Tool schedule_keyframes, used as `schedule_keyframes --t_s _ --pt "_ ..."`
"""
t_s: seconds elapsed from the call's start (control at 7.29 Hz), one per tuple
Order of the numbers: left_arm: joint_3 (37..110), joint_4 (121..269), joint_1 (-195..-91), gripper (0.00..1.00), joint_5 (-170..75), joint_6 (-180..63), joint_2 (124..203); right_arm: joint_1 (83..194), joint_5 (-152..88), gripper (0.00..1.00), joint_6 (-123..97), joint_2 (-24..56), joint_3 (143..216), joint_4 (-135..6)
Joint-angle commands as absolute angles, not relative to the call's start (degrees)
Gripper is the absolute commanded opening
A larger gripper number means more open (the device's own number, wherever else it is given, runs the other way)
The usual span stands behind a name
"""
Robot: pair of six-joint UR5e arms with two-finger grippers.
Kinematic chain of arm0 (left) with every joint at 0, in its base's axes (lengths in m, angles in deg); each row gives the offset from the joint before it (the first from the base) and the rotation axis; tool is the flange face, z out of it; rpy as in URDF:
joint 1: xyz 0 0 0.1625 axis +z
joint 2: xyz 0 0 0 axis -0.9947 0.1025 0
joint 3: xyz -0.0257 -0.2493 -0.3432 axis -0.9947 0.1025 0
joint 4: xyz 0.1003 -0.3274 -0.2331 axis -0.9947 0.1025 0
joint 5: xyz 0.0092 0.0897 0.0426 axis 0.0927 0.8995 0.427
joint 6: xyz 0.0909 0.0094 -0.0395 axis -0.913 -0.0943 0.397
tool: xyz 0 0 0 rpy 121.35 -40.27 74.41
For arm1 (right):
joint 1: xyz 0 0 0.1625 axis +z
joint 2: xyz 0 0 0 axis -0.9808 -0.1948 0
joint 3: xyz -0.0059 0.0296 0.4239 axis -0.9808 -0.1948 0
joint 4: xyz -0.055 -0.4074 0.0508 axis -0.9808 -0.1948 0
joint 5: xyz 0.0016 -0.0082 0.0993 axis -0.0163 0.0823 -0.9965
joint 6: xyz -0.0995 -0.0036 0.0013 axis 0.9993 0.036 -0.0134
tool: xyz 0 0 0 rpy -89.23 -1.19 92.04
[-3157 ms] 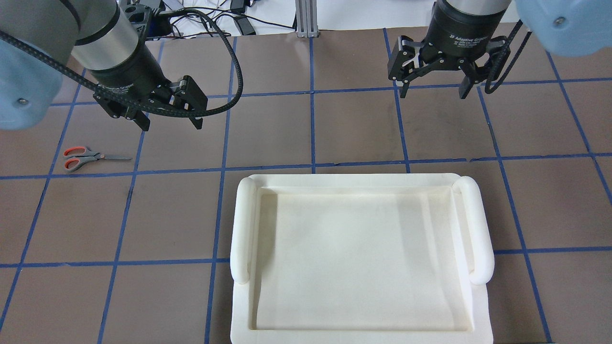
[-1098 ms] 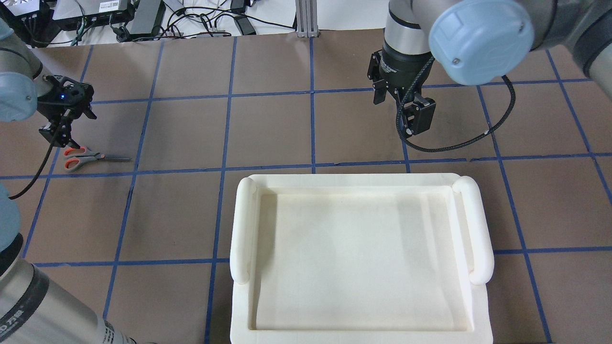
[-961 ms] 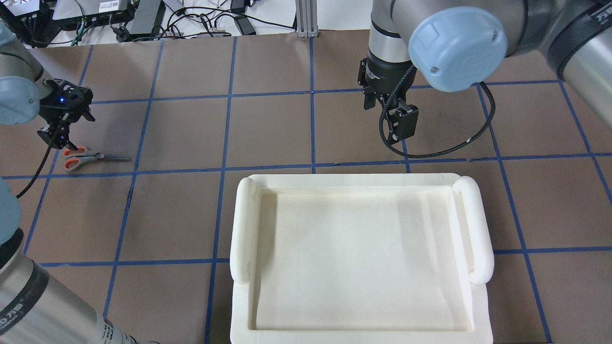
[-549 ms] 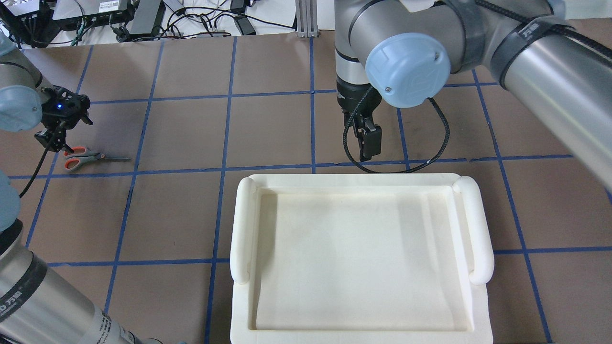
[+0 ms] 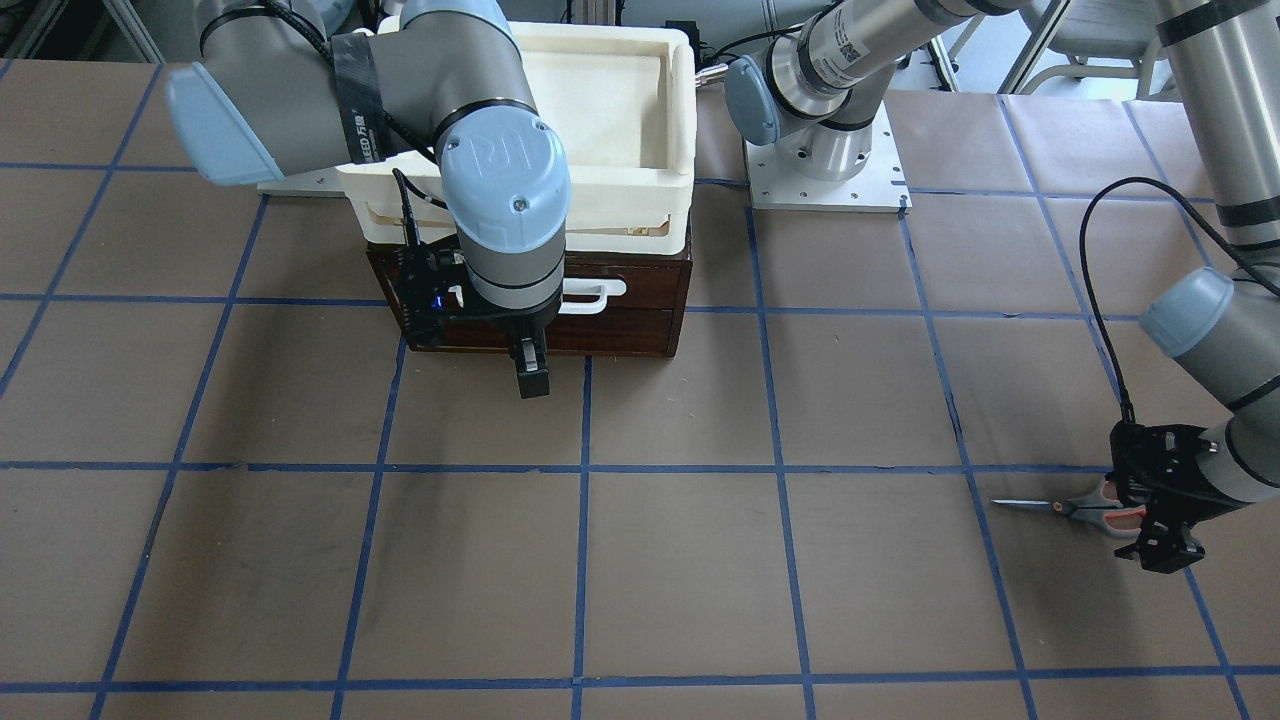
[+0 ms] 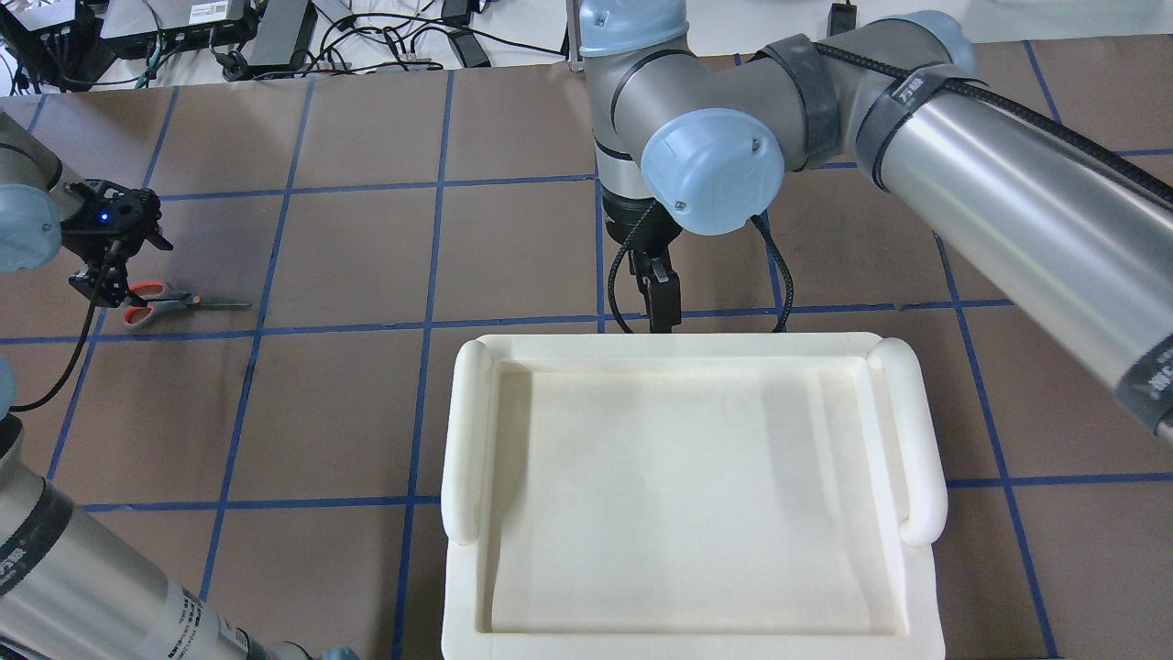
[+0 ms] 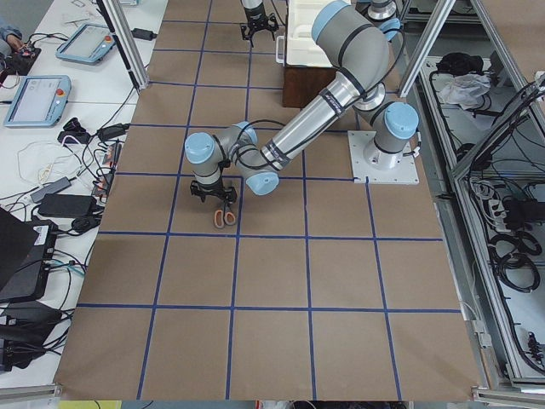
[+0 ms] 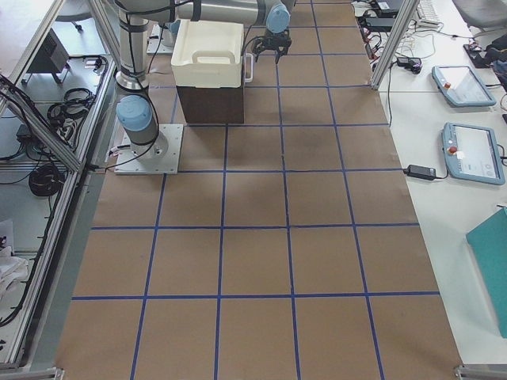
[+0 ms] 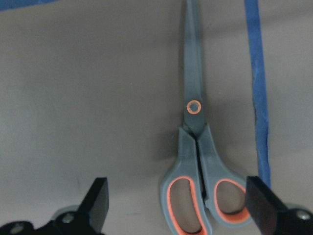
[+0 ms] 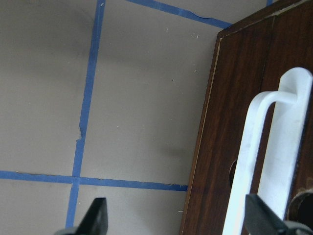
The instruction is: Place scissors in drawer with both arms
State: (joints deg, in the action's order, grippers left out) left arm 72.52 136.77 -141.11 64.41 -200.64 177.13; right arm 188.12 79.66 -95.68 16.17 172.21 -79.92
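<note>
Small grey-handled, orange-lined scissors [image 9: 198, 161] lie flat at the overhead frame's left edge. The left wrist view shows the black left gripper [image 9: 177, 196] spread wide astride their loops. The front view shows the dark brown wooden drawer [image 5: 620, 325], upper centre-left. Overhead it is hidden under the cream foam tray [image 6: 463, 431]. The black right gripper [image 10: 176, 205] is spread by the white bar handle [image 10: 254, 161].

Cream-white foam tray [image 6: 463, 440] at the robot-side edge; blue tape grid [image 5: 680, 468] on brown tabletop [image 6: 348, 412] (cables [image 6: 385, 41] beyond far edge).

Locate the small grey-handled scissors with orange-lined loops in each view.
Front-facing: scissors far right, lower half.
Overhead: scissors far left, mid-height.
Exterior left: scissors left of centre.
Exterior right: not in it.
Left wrist: scissors lower centre.
Right wrist: not in it.
Landmark: blue tape line beside the blades.
</note>
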Motion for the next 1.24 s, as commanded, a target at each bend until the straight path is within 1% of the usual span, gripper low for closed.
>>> schedule_keyframes --t_s 0.0,0.14,1.1 --pt "75.39 133.16 -141.07 1.0 64.75 -196.19 176.39 188.19 77.55 1.0 -99.16 16.76 172.23 -79.68" --pt "77.32 130.09 -141.07 1.0 64.75 -195.92 175.95 188.19 77.63 1.0 -99.7 17.03 172.23 -79.24" --pt "77.78 129.35 -141.6 0.99 64.75 -203.47 177.26 188.1 77.98 1.0 -101.99 18.35 172.23 -75.99"
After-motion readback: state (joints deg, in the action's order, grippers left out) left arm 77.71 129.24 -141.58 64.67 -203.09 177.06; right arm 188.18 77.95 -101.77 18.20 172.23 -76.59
